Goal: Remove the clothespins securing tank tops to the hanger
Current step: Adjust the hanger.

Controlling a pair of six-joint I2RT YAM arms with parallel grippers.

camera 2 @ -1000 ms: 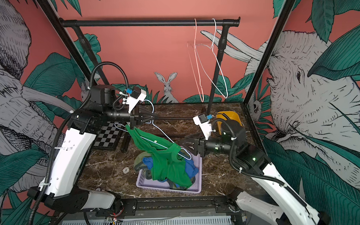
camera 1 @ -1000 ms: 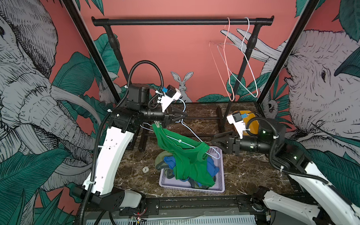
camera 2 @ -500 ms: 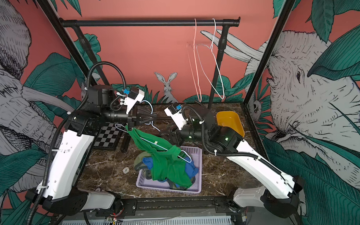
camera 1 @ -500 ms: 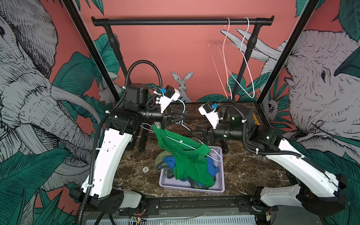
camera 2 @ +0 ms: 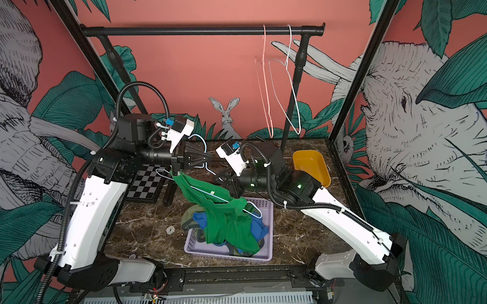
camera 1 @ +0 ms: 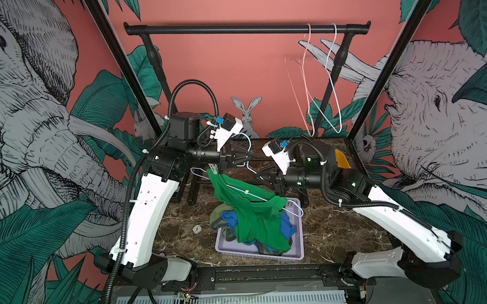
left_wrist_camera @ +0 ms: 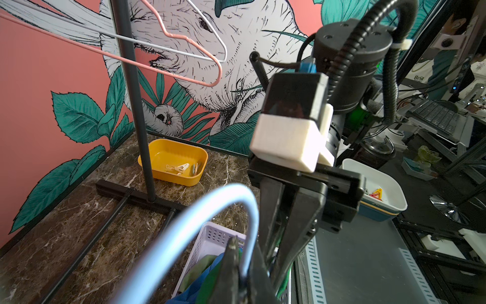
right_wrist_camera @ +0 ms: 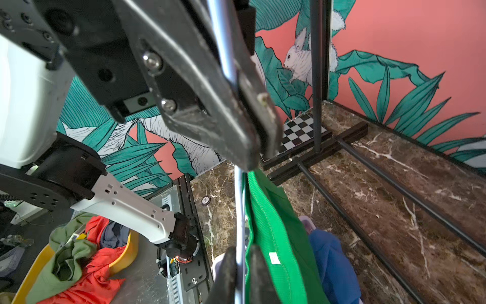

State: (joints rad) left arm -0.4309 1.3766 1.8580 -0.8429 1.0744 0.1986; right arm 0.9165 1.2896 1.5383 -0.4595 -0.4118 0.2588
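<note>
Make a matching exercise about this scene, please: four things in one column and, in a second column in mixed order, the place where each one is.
Things
1. green top
2. blue top
3. clothespins
4. pink hanger

Places
a. in the yellow tray
b. hanging on the black rail
c. lying in the purple basket
d. draped over the light blue hanger

Pairs: 1-d, 2-c, 3-a, 4-b
</note>
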